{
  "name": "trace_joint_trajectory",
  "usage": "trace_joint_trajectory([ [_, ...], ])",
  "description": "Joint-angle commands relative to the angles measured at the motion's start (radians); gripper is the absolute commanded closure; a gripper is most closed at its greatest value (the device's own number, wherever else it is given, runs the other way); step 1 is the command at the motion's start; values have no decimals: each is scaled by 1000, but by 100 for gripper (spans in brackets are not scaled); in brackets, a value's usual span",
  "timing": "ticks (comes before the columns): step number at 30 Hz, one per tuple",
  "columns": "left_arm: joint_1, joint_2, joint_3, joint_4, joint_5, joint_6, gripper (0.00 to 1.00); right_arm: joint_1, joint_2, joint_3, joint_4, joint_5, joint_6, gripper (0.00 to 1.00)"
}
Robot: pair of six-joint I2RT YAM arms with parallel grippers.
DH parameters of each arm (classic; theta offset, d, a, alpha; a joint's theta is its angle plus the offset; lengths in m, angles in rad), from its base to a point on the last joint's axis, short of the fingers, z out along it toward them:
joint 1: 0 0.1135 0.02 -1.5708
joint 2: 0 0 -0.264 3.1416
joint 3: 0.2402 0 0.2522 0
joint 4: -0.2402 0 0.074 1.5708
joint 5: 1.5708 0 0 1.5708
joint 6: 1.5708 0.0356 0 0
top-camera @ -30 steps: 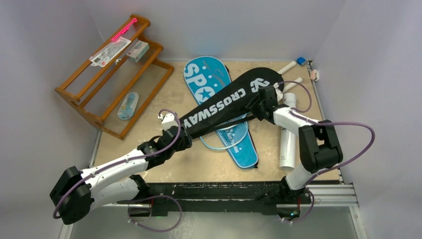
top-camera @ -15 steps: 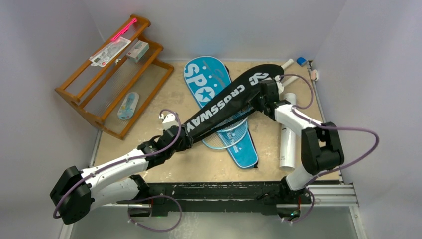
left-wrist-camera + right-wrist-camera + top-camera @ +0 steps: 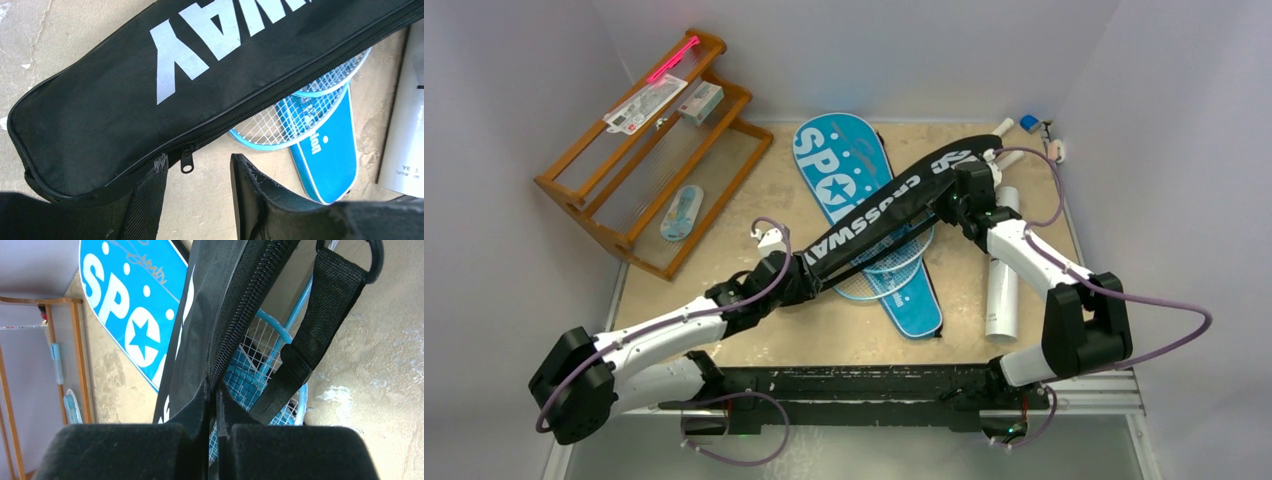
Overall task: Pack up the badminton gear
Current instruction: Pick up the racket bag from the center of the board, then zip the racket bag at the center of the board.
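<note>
The black "CROSSWAY" cover (image 3: 884, 205) runs slantwise across the table, raised on edge over the blue "SPORT" cover (image 3: 844, 165) and a light-blue racket (image 3: 886, 275). My right gripper (image 3: 944, 200) is shut on the black cover's zipper edge (image 3: 235, 315), fingertips pressed together (image 3: 215, 405); the cover's strap (image 3: 320, 315) hangs beside it. My left gripper (image 3: 197, 175) stands open at the cover's narrow end (image 3: 100, 130). The zipper pull (image 3: 187, 162) sits just past its fingertips, with bare table between them. The white tube (image 3: 1002, 270) lies on the right.
A wooden rack (image 3: 644, 150) with small packaged items stands at the far left. White racket handles (image 3: 1004, 130) poke out at the far right, near small objects in the corner (image 3: 1030, 122). Walls close in on three sides.
My right gripper has shut on the black cover's edge and lifted it, stretching the cover taut and on edge. The left arm has shifted only slightly.
</note>
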Motion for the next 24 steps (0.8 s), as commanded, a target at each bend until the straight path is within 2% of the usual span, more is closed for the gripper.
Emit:
trace_joint_trajectory([
  [1,-1,42,50,-28,-15,-30,55,8,-38,-9,41,-40,-6,100],
  [6,-2,120,93,-77,-9,-38,64,9,-32,-6,48,-47,-2,100],
  [12,-2,187,127,-145,-110,-45,72,9,-42,-14,60,-58,4,100],
  [13,-2,197,135,-155,-139,-46,75,9,-45,-14,60,-60,5,100],
  [17,-1,237,166,-189,-207,-36,98,8,-54,-15,58,-65,5,100],
  [24,-2,211,190,-302,-233,-24,100,8,-37,10,11,-51,15,100],
])
